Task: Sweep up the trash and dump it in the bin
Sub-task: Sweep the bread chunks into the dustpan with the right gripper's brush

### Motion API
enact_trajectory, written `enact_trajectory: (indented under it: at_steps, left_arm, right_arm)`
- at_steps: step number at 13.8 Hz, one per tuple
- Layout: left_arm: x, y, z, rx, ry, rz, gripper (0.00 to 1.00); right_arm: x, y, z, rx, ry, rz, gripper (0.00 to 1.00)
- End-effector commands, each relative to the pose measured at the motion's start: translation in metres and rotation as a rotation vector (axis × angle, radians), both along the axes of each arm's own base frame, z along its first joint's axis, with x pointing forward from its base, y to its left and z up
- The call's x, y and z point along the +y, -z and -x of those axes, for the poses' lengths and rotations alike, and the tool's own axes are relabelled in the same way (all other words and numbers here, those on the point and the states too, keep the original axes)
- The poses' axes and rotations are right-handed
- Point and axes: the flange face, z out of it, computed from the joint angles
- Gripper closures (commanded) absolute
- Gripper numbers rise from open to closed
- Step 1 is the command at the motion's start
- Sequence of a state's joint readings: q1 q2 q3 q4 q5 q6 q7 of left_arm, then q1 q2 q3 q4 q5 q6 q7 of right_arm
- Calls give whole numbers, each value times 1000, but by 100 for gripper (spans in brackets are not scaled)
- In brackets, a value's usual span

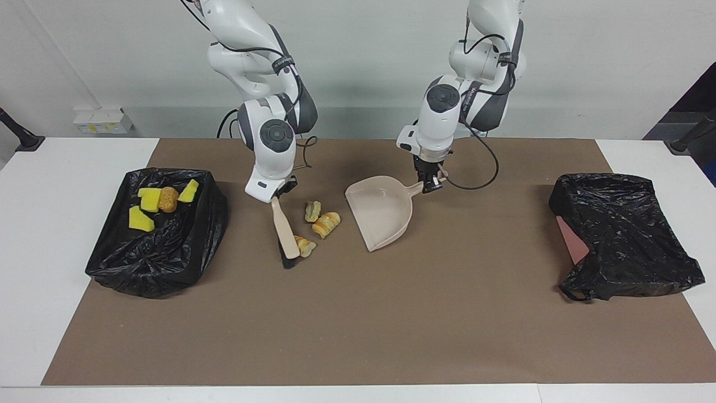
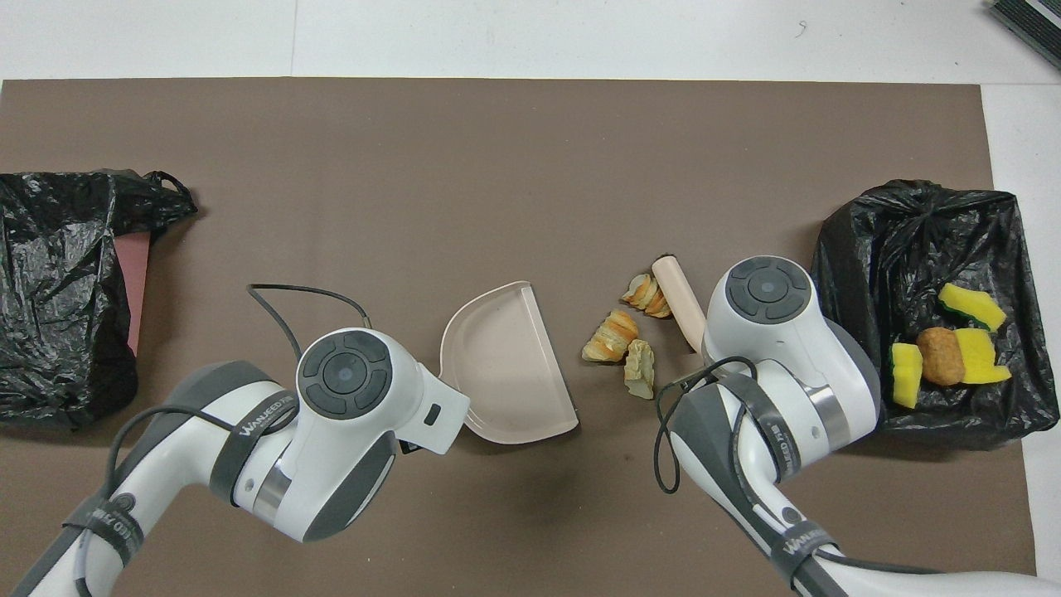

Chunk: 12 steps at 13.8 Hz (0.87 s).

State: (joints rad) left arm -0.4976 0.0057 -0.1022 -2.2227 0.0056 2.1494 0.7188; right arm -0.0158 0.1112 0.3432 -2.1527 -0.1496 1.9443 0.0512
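White glossy arms, dark grey joint caps and bands, black cables looped alongside, grey lettering on links.

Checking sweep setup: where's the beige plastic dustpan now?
The beige plastic dustpan sits mid-mat in the facing view, its handle held by the left claw, beside the three striped bread-like scraps, toward the left arm's end.

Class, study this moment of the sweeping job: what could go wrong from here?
1. The brush touches only one bread-like piece; the two others may be missed.
2. The dustpan lies apart from the pieces, so they could scatter on the mat.
3. The dustpan, held by its handle tip in the left pincer, might tilt when loaded.
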Motion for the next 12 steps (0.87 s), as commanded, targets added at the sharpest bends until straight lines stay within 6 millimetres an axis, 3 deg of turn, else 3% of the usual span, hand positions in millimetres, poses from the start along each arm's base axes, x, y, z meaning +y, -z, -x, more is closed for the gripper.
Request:
enact_trajectory:
  at_steps: [1,8,10,12]
  left_arm:
    - [0,5,0,-30,20,9,100]
    - [-4,9,1,-48,41,25,100]
    - [-6,16,-2,-73,45,46,100]
    - [-6,17,-7,-75,36,58,100]
  right_arm:
    - [29,11,26,40,20,-56,100]
    - [123,-2,61,132,179,-379,100]
    - [137,-13,63,139,235,-434,100]
    - [132,-43,58,103,244,-438,100]
